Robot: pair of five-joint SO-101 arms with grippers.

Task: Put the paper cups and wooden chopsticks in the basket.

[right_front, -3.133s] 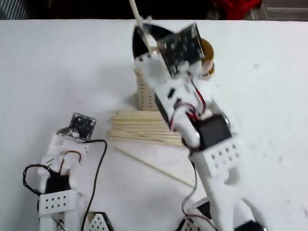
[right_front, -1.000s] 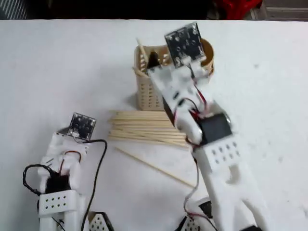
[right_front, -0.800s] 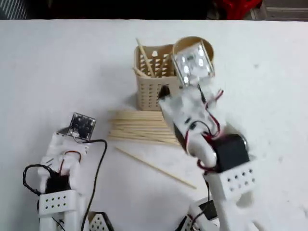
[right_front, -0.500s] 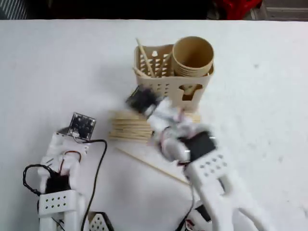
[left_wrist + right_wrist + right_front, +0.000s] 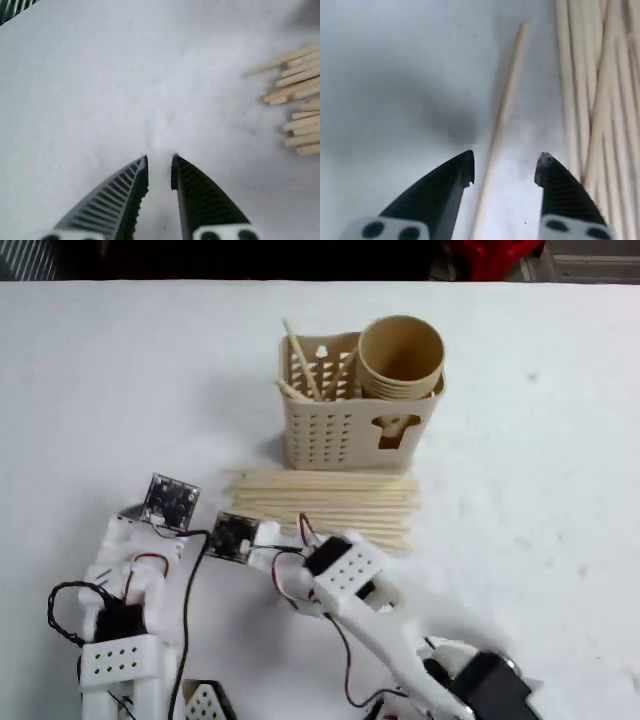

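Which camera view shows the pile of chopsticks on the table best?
The high view: the pile lies before the basket, both ends visible. The left wrist view shows stick ends at one side; the right wrist view shows a stretch of sticks beside the right end effector.

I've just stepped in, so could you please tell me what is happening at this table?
The right hand is low over the table, open, with a single loose chopstick between its fingers, beside the chopstick pile. The paper cups and a few chopsticks already stand in the basket. The left hand rests apart, holding nothing.
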